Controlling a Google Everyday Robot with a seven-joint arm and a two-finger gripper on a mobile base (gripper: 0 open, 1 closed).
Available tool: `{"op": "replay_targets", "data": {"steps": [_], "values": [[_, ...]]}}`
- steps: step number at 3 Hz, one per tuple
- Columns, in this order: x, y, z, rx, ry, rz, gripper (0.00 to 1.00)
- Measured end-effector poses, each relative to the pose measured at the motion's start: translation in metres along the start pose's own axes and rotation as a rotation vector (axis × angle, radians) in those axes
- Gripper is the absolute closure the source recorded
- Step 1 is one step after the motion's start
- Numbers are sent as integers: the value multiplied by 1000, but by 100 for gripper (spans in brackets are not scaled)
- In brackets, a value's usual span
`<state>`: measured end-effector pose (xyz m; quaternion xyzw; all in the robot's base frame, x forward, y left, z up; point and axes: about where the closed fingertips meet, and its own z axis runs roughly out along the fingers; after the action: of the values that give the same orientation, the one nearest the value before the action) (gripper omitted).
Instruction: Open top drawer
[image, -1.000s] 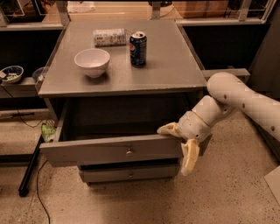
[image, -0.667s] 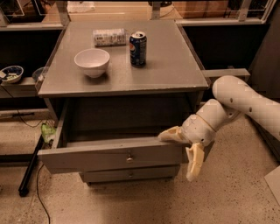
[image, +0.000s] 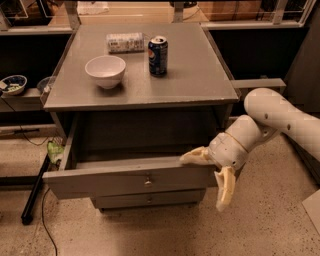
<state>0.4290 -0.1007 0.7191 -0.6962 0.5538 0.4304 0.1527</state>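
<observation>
The top drawer (image: 115, 184) is seen drawn well out from the front of the grey cabinet (image: 195, 80), so that its deep, shadowed box is exposed beneath the cabinet's top. A small round metal knob (image: 148, 180) is set at the centre of the wide front panel. Directly below, a narrower drawer front (image: 150, 201) is visible, set back under the open one.

The gripper (image: 204, 183) is placed at the right end of the top drawer's front panel, with its jaws spread wide. One pale finger (image: 192, 156) is laid leftward along the panel's upper edge, while the other finger (image: 224, 190) is pointed downward just beside the panel's right end. The upper finger appears to be touching the edge, though contact cannot be confirmed from this angle. The gripper is carried by a white arm (image: 285, 117) that enters from the right.

On the cabinet's top, a white bowl (image: 105, 70) is placed near the left edge, about midway from front to rear. A blue can (image: 158, 55) is stood upright near the middle, somewhat toward the rear. A silvery can (image: 125, 42) is laid on its side close to the rear edge, just left of the blue can.

To the left of the cabinet, a small patterned bowl (image: 12, 84) is set on a low shelf, and a green object (image: 54, 150) is seen beside the open drawer's left side.
</observation>
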Motion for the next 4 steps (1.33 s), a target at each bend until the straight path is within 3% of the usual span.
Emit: {"op": "replay_targets", "data": {"steps": [2,4], "values": [[-10,-15,-11,136,141,28,0],[-4,-25,-11,134,133,40,0]]}}
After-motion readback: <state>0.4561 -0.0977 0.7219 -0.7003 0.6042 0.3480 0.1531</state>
